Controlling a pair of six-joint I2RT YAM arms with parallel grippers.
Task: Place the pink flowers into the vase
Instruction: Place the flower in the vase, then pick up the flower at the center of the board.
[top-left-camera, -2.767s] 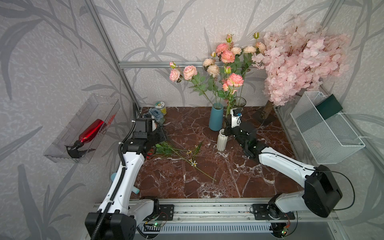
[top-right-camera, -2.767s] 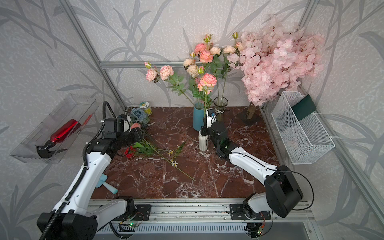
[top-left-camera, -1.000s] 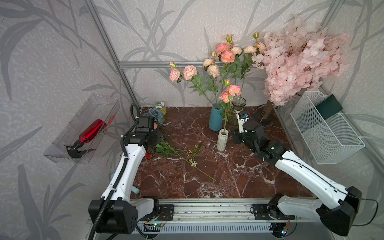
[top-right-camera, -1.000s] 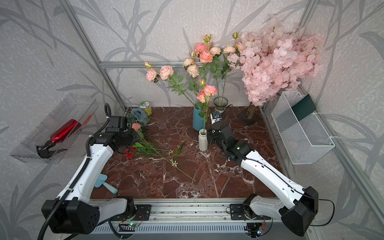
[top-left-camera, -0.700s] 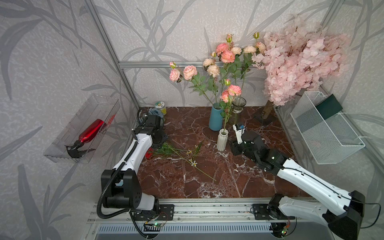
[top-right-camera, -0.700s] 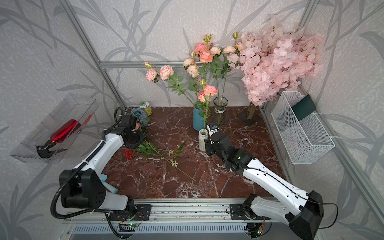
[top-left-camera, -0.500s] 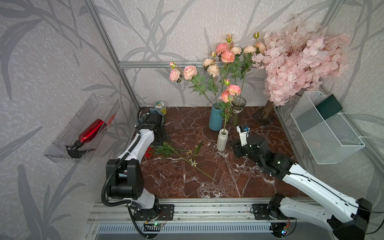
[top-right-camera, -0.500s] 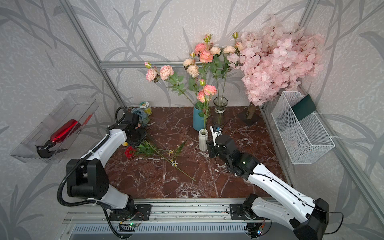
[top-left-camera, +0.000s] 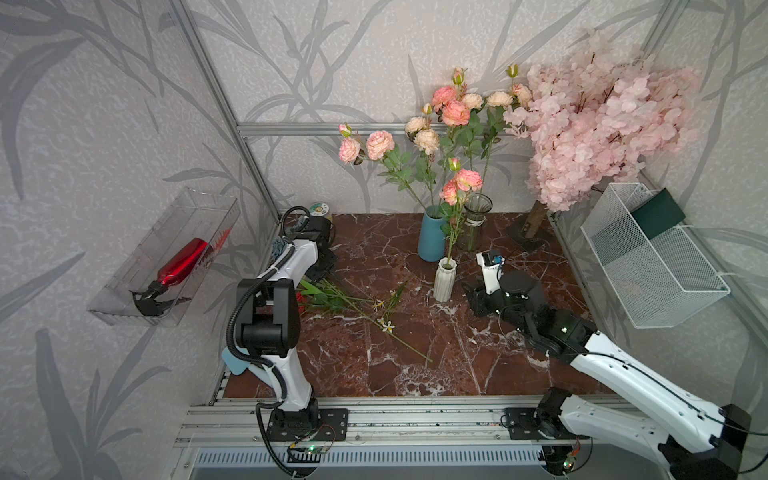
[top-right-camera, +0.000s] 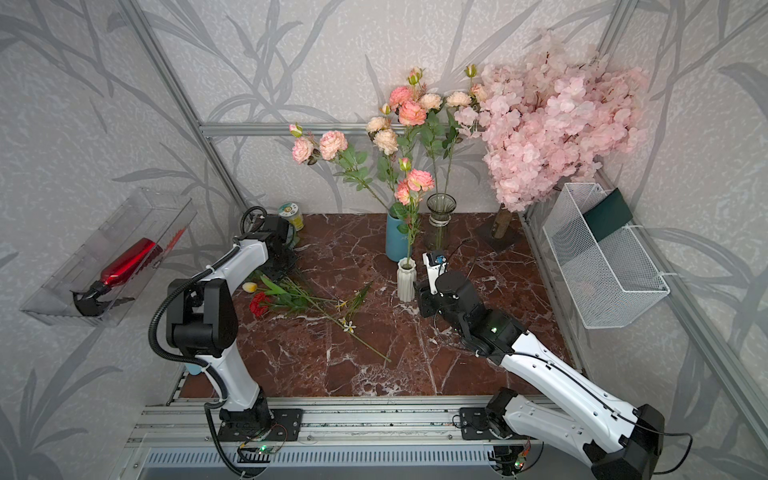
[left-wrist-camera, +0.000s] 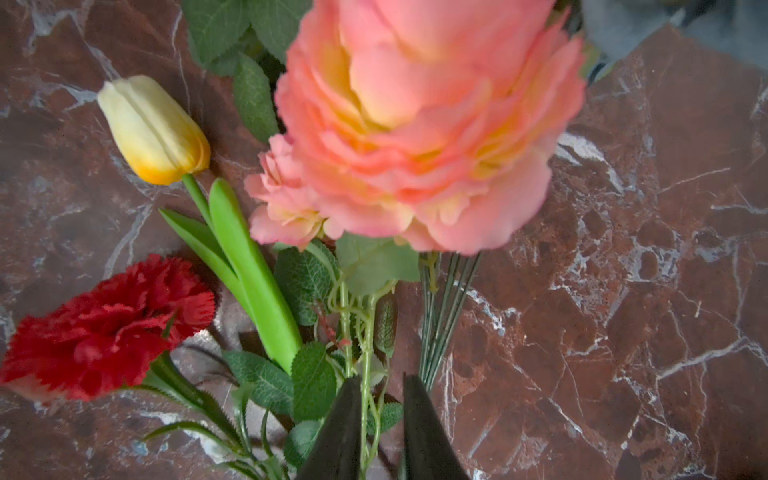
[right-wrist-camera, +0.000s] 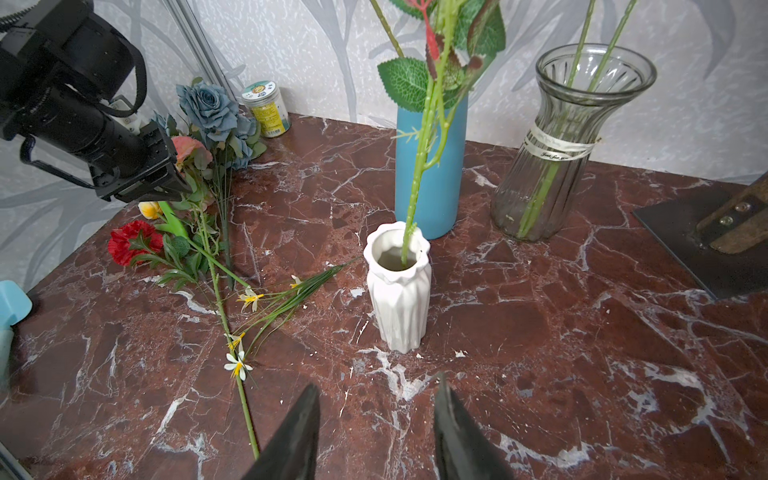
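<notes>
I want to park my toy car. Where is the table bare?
Bare: the front of the red-brown marble tabletop, between the loose green-stemmed flowers and the metal front rail; also the patch between those flowers and the tall blue vase. Crowded: the back-left corner where the flowers lie, and the back row with the clear glass vase.

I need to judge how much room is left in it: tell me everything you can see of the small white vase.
The white vase is small, ceramic-looking, with vertical folded ribs and a scalloped rim. It stands upright on the red marble tabletop, in front of the taller blue vase. One green stem of the pink flowers stands in it, leaning on the rim; nothing else touches it.
</notes>
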